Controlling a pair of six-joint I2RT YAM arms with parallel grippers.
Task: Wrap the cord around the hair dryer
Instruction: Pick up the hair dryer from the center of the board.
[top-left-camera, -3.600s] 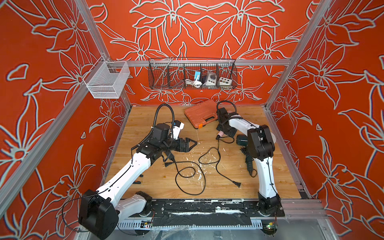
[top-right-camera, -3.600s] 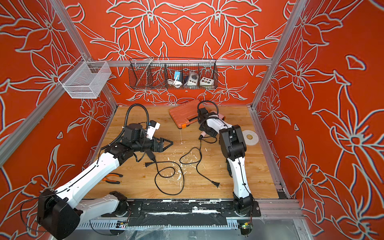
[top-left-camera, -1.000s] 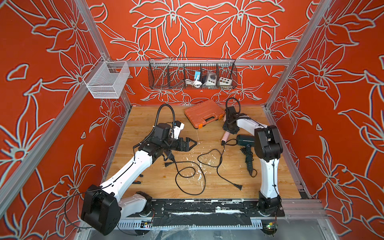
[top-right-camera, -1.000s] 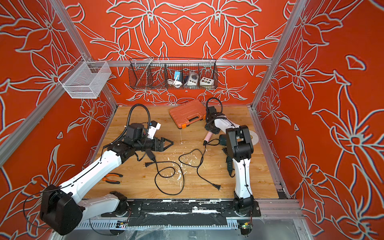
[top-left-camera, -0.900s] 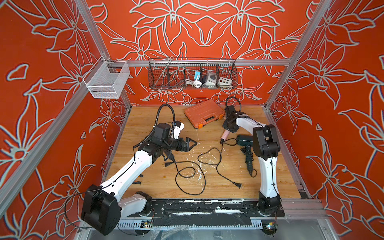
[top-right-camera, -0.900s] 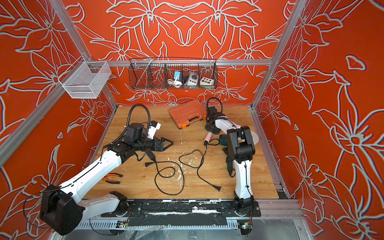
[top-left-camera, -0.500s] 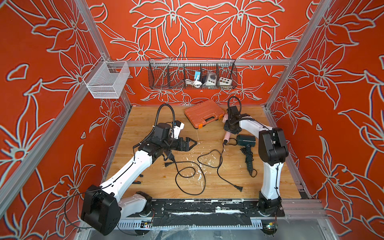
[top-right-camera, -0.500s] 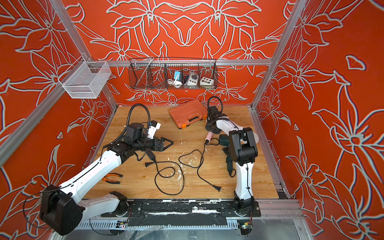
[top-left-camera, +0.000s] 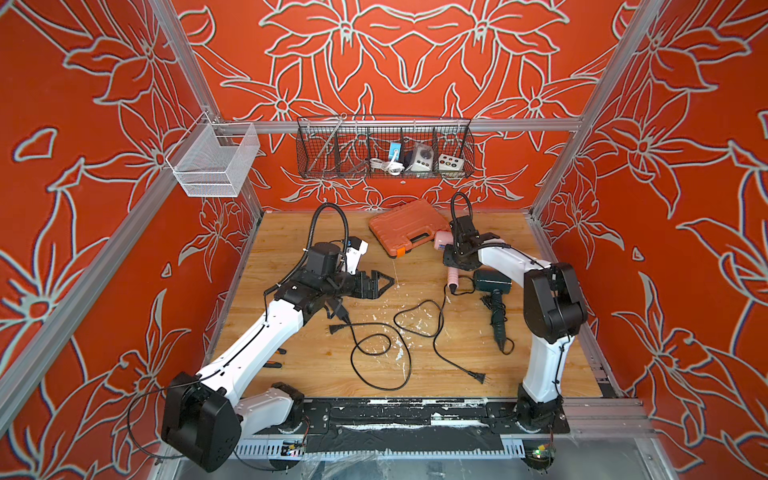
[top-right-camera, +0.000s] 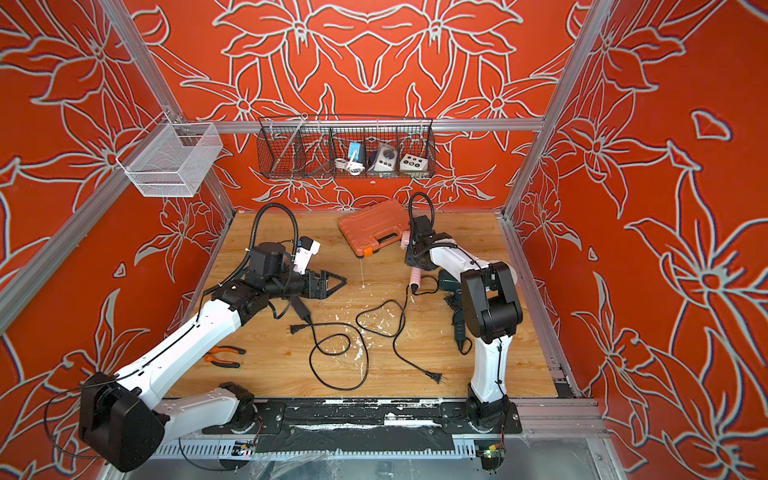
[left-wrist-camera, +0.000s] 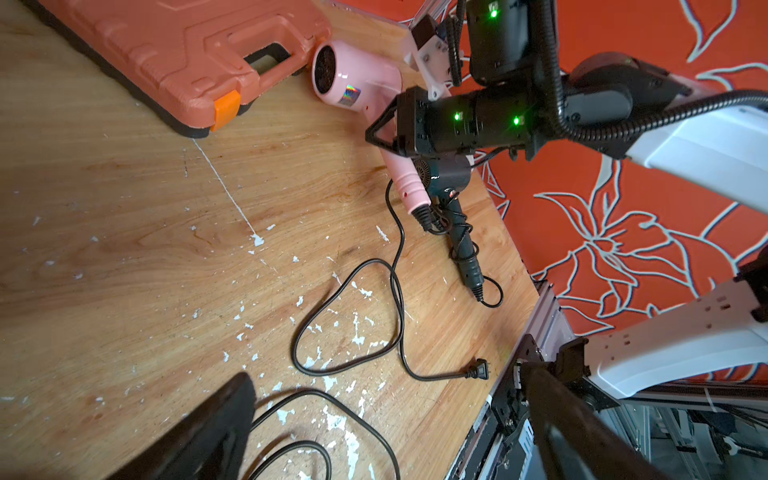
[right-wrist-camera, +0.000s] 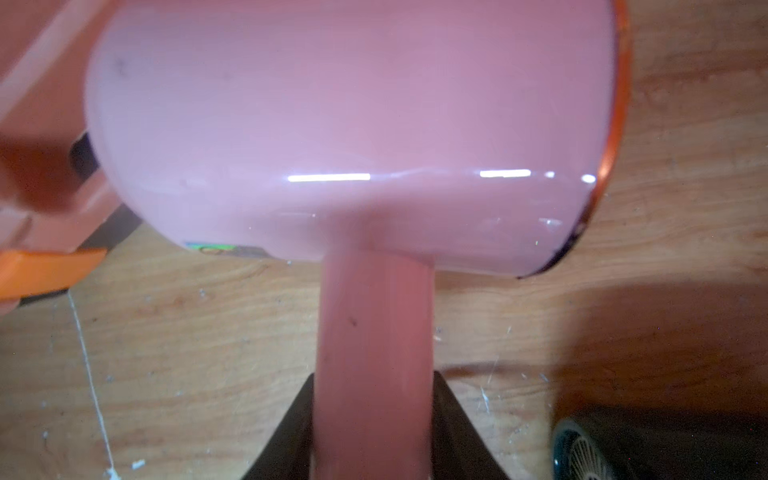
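Far right on the table, the pink dryer lies with its barrel just beside an orange case. Its handle is clamped between the jaws of the right gripper. Whether it rests on the wood or is raised a touch cannot be told. Its cord trails loose from the handle end in a wide loop to the plug, none of it wound. The left gripper, jaws spread wide and empty, hovers mid-table, well apart. A black dryer lies just beside the pink handle. Winding would likely go best with the right arm holding firm while the left takes the cord close to the handle, not at the plug. It could then lay snug turns clear of the black dryer. A holographic sticker marks the barrel; no lettering is legible.
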